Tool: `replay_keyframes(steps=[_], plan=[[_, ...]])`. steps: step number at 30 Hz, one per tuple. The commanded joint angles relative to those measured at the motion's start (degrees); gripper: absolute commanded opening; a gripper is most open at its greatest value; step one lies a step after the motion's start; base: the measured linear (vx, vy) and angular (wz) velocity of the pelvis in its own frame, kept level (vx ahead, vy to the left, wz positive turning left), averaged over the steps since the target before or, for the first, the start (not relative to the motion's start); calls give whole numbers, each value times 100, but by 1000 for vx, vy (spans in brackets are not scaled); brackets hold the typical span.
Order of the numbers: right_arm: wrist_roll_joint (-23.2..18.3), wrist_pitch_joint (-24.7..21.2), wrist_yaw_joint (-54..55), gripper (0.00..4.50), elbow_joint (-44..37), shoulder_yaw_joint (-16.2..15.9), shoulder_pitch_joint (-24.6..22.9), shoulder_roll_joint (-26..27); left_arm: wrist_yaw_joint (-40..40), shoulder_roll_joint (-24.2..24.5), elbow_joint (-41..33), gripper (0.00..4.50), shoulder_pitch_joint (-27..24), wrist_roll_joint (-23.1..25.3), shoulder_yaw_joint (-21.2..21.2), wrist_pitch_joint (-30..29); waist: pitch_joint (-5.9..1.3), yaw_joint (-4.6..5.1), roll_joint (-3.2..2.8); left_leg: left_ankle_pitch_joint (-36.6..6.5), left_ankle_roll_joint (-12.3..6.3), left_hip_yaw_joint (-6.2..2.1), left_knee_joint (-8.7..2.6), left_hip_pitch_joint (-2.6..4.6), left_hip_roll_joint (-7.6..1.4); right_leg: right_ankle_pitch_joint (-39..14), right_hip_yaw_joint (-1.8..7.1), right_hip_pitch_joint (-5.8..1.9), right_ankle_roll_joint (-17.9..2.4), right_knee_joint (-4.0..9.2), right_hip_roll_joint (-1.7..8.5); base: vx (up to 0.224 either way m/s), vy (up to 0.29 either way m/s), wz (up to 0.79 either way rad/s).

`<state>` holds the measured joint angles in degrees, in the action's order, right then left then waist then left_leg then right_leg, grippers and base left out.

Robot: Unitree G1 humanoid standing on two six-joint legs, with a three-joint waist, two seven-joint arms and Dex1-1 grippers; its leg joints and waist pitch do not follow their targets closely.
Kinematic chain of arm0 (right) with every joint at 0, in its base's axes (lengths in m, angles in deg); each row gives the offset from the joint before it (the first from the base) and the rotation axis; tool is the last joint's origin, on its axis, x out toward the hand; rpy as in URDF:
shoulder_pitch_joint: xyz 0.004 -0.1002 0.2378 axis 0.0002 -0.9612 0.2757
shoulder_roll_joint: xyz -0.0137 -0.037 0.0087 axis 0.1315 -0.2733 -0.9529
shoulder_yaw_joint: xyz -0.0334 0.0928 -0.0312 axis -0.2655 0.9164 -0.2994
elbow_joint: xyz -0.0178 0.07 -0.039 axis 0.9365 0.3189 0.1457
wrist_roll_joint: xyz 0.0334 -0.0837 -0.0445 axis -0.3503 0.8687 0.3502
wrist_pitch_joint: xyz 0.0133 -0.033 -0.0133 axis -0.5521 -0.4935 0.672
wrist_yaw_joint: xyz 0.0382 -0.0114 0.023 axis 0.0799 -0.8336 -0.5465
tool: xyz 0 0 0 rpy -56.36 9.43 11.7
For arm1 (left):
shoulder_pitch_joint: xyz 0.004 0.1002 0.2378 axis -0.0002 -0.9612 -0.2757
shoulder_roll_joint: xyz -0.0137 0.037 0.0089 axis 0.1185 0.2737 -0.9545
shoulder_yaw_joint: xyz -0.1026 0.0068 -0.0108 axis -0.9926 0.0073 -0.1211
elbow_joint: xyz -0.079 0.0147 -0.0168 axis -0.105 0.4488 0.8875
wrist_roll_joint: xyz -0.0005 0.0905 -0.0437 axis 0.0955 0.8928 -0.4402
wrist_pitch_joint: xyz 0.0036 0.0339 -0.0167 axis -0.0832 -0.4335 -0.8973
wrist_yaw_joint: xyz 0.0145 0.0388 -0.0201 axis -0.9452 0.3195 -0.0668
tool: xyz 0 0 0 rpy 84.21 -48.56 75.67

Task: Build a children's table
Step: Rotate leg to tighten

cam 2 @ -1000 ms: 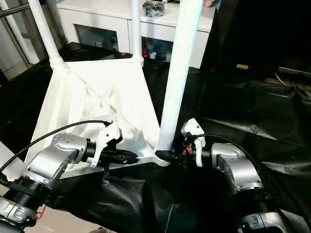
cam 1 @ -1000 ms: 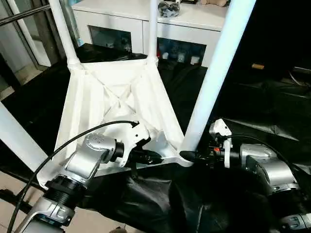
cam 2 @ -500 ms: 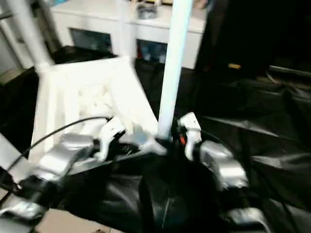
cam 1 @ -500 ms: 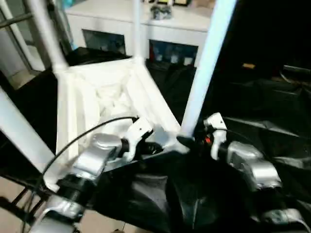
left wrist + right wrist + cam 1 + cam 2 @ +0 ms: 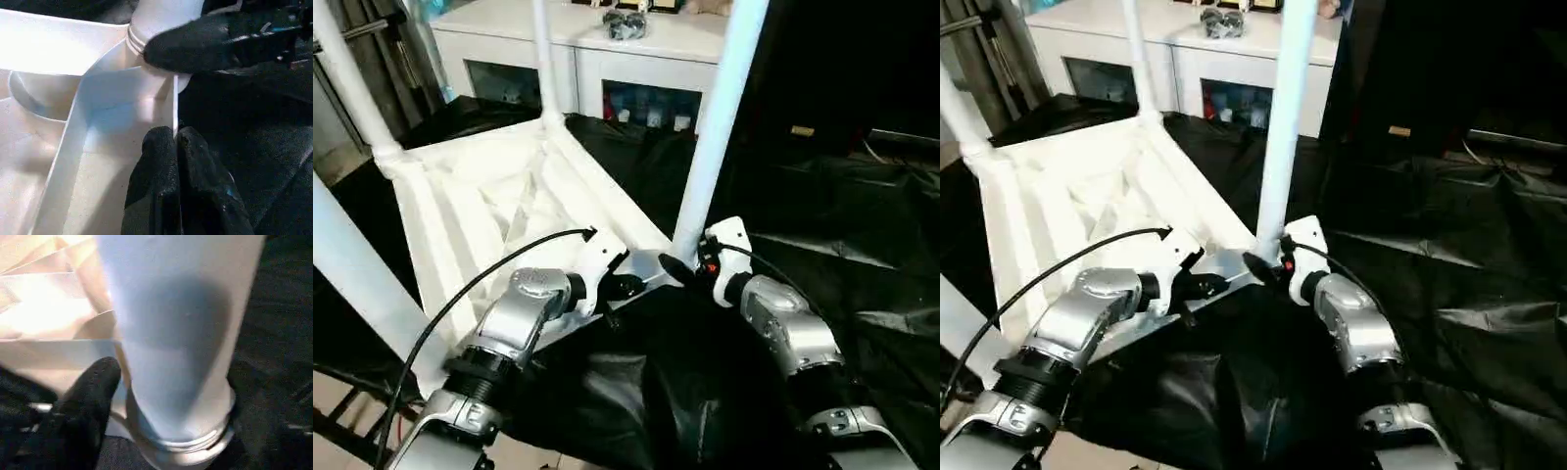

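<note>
Behind, white cabinet (image 5: 607, 59) — left gripper (image 5: 175, 139) jaws pinch children's table (image 5: 499, 211) rim; right gripper (image 5: 677, 272) jaws' state unclear.

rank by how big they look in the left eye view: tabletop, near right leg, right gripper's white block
1. tabletop
2. near right leg, though it stands closer to the camera and runs out of frame, so its true length is unsure
3. white block

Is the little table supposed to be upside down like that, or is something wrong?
Nothing looks broken. The table top lies upside down, ribs showing, legs pointing up. That suits fitting legs.
</note>
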<state>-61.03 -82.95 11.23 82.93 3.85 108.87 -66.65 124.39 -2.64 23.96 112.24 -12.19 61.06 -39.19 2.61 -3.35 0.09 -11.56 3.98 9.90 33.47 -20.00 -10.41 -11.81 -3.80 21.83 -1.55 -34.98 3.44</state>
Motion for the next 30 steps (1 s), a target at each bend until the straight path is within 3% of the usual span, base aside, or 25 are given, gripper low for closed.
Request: replay_keyframes(steps=[1,3,6,9,14,17,21,30], plan=[[-121,-146,-867,377,2,-716,-259,83,423,-69,-337,0,19,-198,338,107,-274,-30,-3,-1013,-243,-119,-439,-30,-308,-1255,330,-231,-1049,489,540,0,0,0],[-257,-125,-1384,377,-273,-810,-356,-149,692,107,-446,0,-46,-230,425,115,-297,-52,0,-720,-389,-97,-398,-22,-312,-645,334,-242,-1209,429,529,0,0,0],[-398,-249,-2045,377,-544,-867,-454,-442,919,296,-531,0,-100,-251,478,101,-308,-60,16,-440,-556,-85,-376,-42,-301,-188,323,-272,-1381,378,524,0,0,0],[-535,-390,-2647,377,-791,-912,-538,-755,1104,471,-559,0,-132,-233,494,115,-292,-98,12,-533,-605,-82,-380,-18,-313,-338,320,-267,-1396,398,526,0,0,0],[-655,-577,-3200,377,-1067,-1035,-655,-1106,1330,664,-620,0,-187,-245,503,135,-285,-180,25,-653,-509,-80,-388,14,-327,-686,318,-259,-1332,423,526,0,0,0],[-645,-584,-3231,377,-1087,-1043,-672,-1142,1406,727,-682,0,-218,-265,520,116,-280,-191,0,-695,-446,-86,-397,14,-325,-813,316,-254,-1308,429,529,0,0,0],[-589,-544,-3116,377,-1062,-1008,-660,-1081,1512,776,-804,0,-274,-289,562,60,-301,-182,22,-541,-453,-89,-383,-7,-318,-580,313,-274,-1323,400,528,0,0,0],[-375,-278,-2704,377,-893,-988,-572,-867,1539,728,-832,0,-291,-274,596,53,-309,-173,6,-519,-425,-89,-382,10,-318,-478,310,-264,-1371,383,518,0,0,0]])
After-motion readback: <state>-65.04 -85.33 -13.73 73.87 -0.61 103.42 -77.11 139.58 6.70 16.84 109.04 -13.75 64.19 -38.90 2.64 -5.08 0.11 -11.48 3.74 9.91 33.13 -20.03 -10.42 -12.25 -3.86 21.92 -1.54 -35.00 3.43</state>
